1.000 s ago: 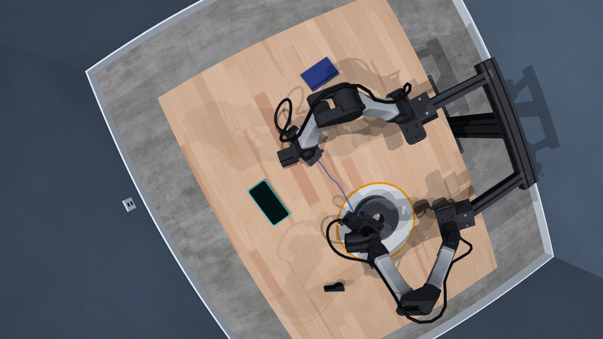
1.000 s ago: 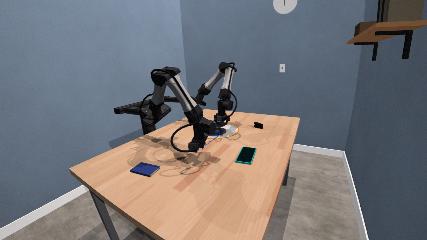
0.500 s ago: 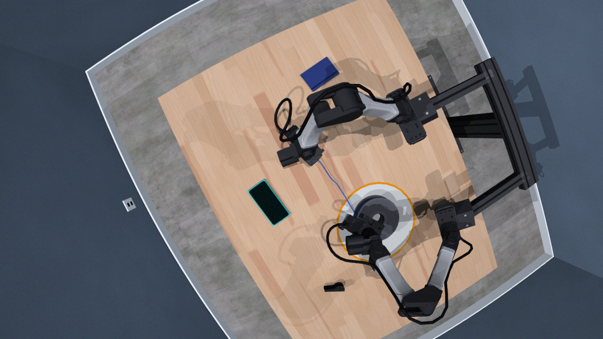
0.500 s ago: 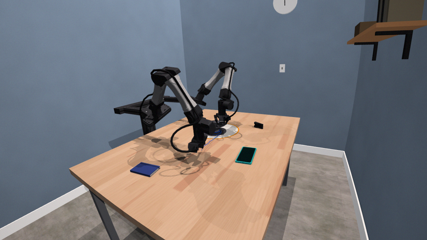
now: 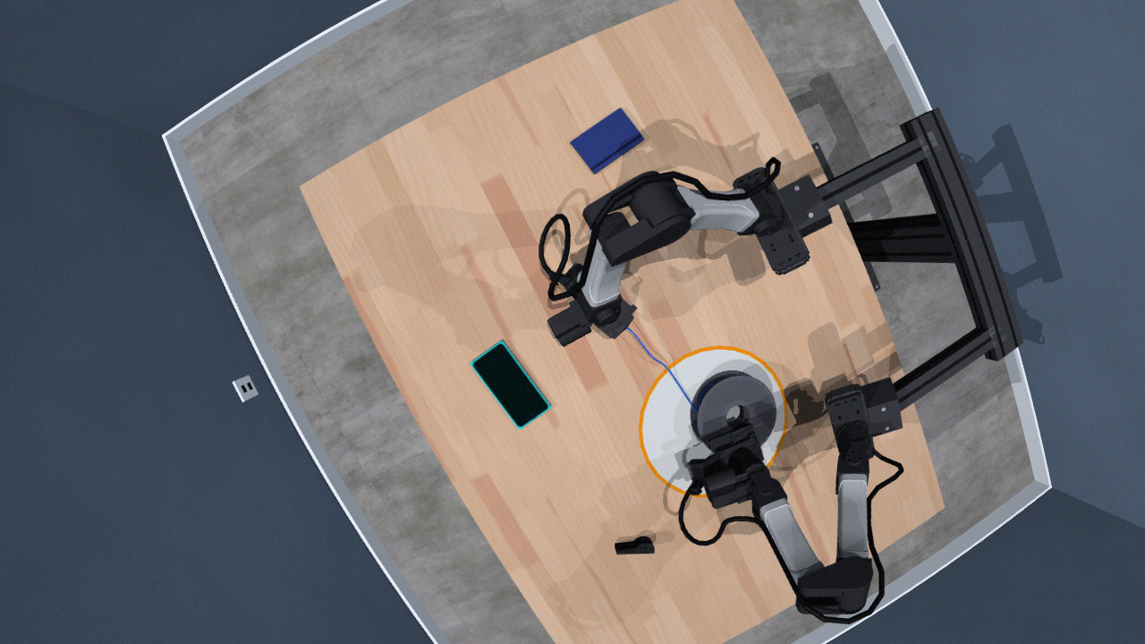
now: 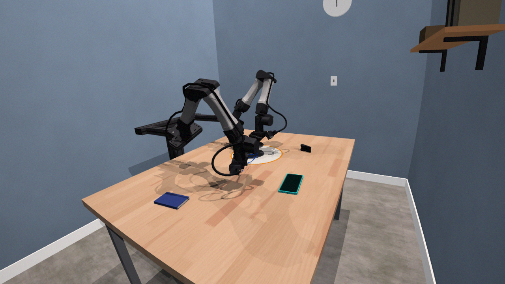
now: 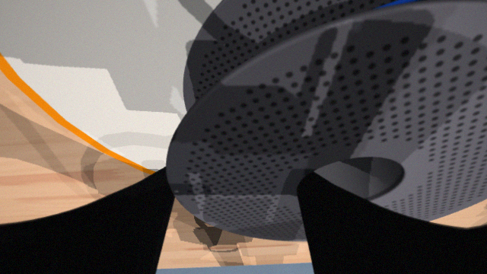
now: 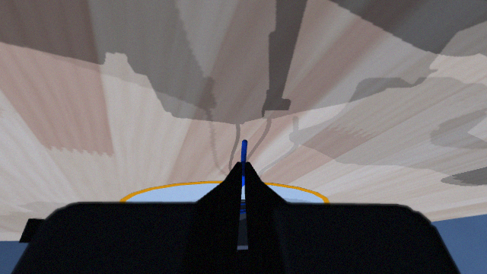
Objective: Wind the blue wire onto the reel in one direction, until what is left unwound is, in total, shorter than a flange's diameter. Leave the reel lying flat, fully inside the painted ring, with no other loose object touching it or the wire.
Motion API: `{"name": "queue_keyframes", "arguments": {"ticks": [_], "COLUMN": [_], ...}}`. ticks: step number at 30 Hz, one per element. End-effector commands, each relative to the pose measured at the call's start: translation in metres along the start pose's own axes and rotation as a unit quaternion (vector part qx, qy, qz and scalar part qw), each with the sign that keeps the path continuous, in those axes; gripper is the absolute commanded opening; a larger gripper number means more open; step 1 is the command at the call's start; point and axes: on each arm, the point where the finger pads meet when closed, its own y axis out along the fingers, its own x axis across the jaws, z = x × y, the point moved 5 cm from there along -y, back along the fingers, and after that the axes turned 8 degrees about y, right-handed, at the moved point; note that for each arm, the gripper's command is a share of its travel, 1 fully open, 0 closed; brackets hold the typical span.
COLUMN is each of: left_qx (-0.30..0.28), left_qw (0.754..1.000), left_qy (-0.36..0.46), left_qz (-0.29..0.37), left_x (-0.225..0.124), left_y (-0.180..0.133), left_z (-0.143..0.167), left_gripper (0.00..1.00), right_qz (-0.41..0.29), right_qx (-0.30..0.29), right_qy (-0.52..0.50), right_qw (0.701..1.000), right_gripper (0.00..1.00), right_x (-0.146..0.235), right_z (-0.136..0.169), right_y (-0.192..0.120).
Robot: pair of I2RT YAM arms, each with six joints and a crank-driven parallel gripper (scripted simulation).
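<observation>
The dark grey reel [image 5: 760,410] [image 7: 380,95] lies flat inside the orange painted ring [image 5: 640,416] [image 7: 65,122], in the ring's upper right part in the top view. My left gripper [image 5: 733,438] [image 7: 237,168] is shut on the reel: one finger is outside the upper flange's rim, the other at the hub hole. My right gripper [image 5: 624,324] [image 8: 243,166] is shut on the blue wire [image 5: 658,364] [image 8: 244,152], with a short end sticking out past the fingertips. The wire runs from there to the reel, where some turns show. The reel's far side is partly hidden.
A teal-edged phone [image 5: 511,384] [image 6: 290,183] lies left of the ring in the top view. A blue notebook [image 5: 606,139] [image 6: 171,200] lies beyond the right arm. A small black object [image 5: 633,546] [image 6: 305,148] lies below the ring. None touches the reel or wire.
</observation>
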Motion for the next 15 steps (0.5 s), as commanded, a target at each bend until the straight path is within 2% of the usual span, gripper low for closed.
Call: {"name": "queue_keyframes", "arguments": {"ticks": [1, 5, 10, 12, 13, 15], "left_qx": [-0.007, -0.005, -0.003, -0.003, -0.005, -0.008], "left_qw": [0.985, 0.961, 0.918, 0.918, 0.888, 0.864], "left_qy": [-0.174, -0.275, -0.397, -0.397, -0.459, -0.503], "left_qz": [-0.003, 0.002, 0.008, 0.008, 0.008, 0.006], "left_x": [-0.025, -0.048, -0.057, -0.057, -0.056, -0.053], "left_y": [0.003, 0.003, 0.004, 0.004, 0.004, 0.003], "left_z": [0.018, 0.019, 0.007, 0.007, 0.006, 0.003], "left_gripper": [0.7, 0.7, 0.7, 0.7, 0.7, 0.7], "right_qz": [-0.006, 0.005, 0.013, 0.013, 0.01, 0.008], "right_qx": [0.019, 0.045, 0.077, 0.077, 0.09, 0.098], "right_qy": [-0.013, -0.029, -0.034, -0.034, -0.036, -0.02], "right_qw": [1.0, 0.999, 0.996, 0.996, 0.995, 0.995], "right_gripper": [0.0, 0.0, 0.0, 0.0, 0.0, 0.0], "right_x": [0.005, 0.007, 0.01, 0.01, 0.008, 0.004], "right_z": [0.013, 0.016, 0.003, 0.003, 0.001, -0.001], "right_y": [0.006, 0.008, 0.003, 0.003, 0.003, 0.002]}}
